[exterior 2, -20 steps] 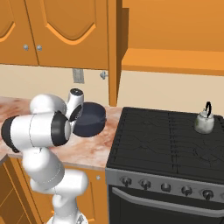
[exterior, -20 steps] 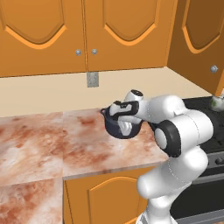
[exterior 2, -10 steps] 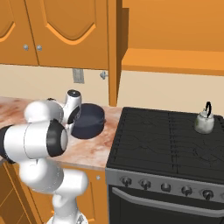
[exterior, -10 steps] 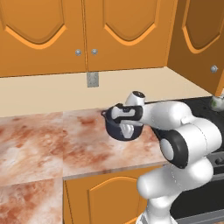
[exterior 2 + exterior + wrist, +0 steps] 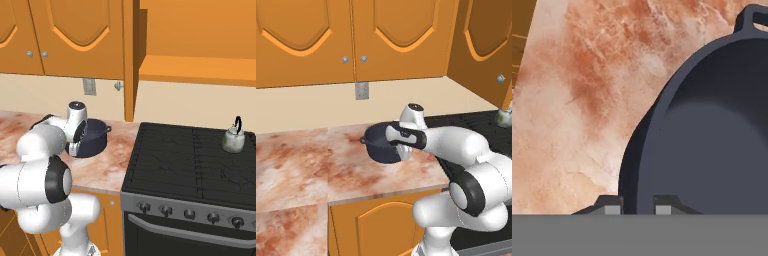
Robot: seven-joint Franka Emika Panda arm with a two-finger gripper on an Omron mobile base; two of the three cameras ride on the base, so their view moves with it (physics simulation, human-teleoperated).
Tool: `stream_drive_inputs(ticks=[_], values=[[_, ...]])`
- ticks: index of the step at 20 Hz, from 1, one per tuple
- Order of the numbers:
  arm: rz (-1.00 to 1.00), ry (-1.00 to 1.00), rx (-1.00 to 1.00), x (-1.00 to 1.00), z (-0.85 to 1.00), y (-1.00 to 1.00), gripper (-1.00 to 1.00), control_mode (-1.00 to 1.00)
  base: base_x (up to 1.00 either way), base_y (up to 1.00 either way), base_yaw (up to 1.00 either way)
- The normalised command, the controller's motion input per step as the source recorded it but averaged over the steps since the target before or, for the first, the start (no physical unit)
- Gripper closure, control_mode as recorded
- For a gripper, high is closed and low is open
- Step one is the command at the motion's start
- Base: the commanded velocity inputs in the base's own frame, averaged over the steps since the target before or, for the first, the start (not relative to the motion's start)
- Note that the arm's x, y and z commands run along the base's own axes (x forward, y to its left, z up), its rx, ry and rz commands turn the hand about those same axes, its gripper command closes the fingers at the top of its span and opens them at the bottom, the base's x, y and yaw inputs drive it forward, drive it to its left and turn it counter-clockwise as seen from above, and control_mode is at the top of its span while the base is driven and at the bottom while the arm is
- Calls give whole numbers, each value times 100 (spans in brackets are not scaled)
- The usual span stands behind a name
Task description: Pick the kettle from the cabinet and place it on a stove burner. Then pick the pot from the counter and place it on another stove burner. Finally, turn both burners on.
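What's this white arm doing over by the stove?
The arm is reaching down to a dark pot on the marbled counter. In the hand view its gripper straddles the pot's rim, one fingertip outside and one inside, jaws close together; whether it is firmly clamped is hard to tell. The small kettle already stands on a back burner of the black stove, so that part looks done. The pot has not reached the stove yet.

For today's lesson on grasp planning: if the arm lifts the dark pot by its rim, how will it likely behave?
The pot looks rigid, probably metal, so it should not flex. The gripper straddles one side of the rim, off centre, so the pot may tilt downward opposite. Its smooth wall could slip between the fingertips.
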Motion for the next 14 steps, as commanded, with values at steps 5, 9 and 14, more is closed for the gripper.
stream_drive_inputs(ticks=[5, 9, 14], values=[[-2, 0, -4, -36, 20, 0, 100, -100, 0, 0, 0], [-2, 0, -3, -30, 15, 0, 100, -100, 0, 0, 0], [-2, 0, -3, -29, 17, 0, 100, -100, 0, 0, 0]])
